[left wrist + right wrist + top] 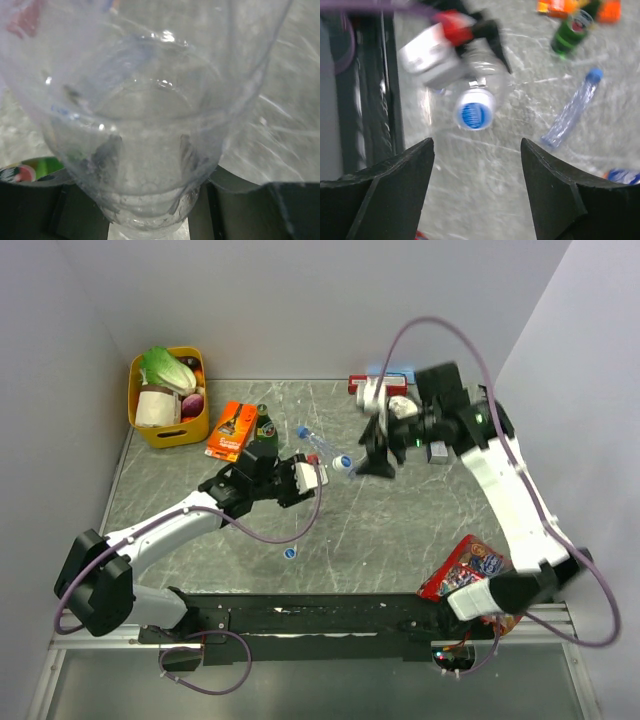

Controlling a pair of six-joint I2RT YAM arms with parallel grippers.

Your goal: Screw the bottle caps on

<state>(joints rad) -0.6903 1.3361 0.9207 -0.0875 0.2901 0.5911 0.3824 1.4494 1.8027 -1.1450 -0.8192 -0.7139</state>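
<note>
My left gripper (300, 478) is shut on a clear bottle (328, 468) held tilted above the table, its neck pointing right. A white cap with a blue top (343, 462) sits on that neck. In the left wrist view the bottle (145, 125) fills the frame, with my left gripper (150, 165) round its base. My right gripper (368, 462) stands open just right of the cap, apart from it. From the right wrist the cap (476, 114) faces my right gripper (477, 165). A second bottle (317, 445) with a blue cap (303, 430) lies behind. A loose cap (289, 553) lies near the front.
A yellow basket (170, 432) of vegetables stands at the back left. Beside it lie an orange packet (232, 430) and a dark green bottle (264, 428). A red snack bag (470, 565) lies at the front right, by my right arm's base.
</note>
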